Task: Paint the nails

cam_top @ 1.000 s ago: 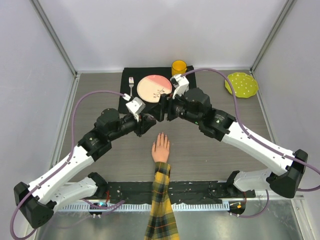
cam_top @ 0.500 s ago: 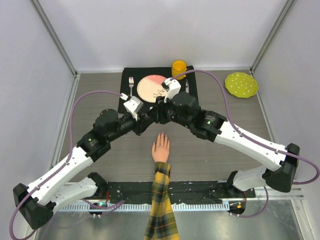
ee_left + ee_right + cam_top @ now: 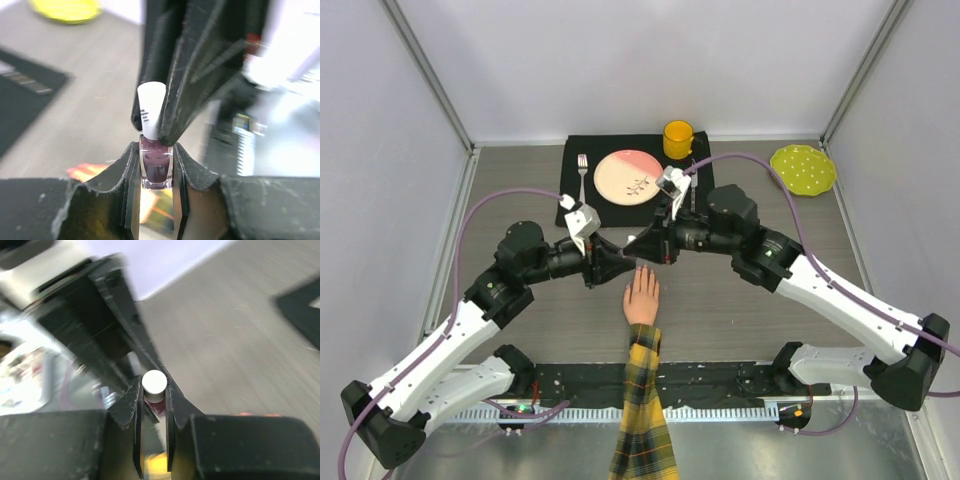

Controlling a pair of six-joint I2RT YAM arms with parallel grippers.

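Observation:
The pale mannequin hand [image 3: 642, 297] lies palm down in a yellow-black plaid sleeve [image 3: 643, 400], fingers pointing to the back of the table. Its nails [image 3: 644, 272] are too small to make out, and the grippers overhang the fingertips. My left gripper [image 3: 618, 263] [image 3: 156, 147] is shut on a small purple polish bottle [image 3: 156, 169], held above the fingertips. My right gripper [image 3: 640, 247] [image 3: 154, 382] meets it from the other side and is shut on the bottle's white cap [image 3: 154, 382] [image 3: 151, 107].
At the back a black mat [image 3: 570, 203] carries a pink-and-cream plate [image 3: 628, 176] and a fork [image 3: 583, 168], with a yellow cup [image 3: 678, 137] behind it. A yellow-green dotted plate [image 3: 804, 168] lies at the back right. Grey walls enclose the table.
The right gripper came in to the bottle and shut on its cap. Both grippers shifted nearer, from beside the plate to over the hand's fingertips.

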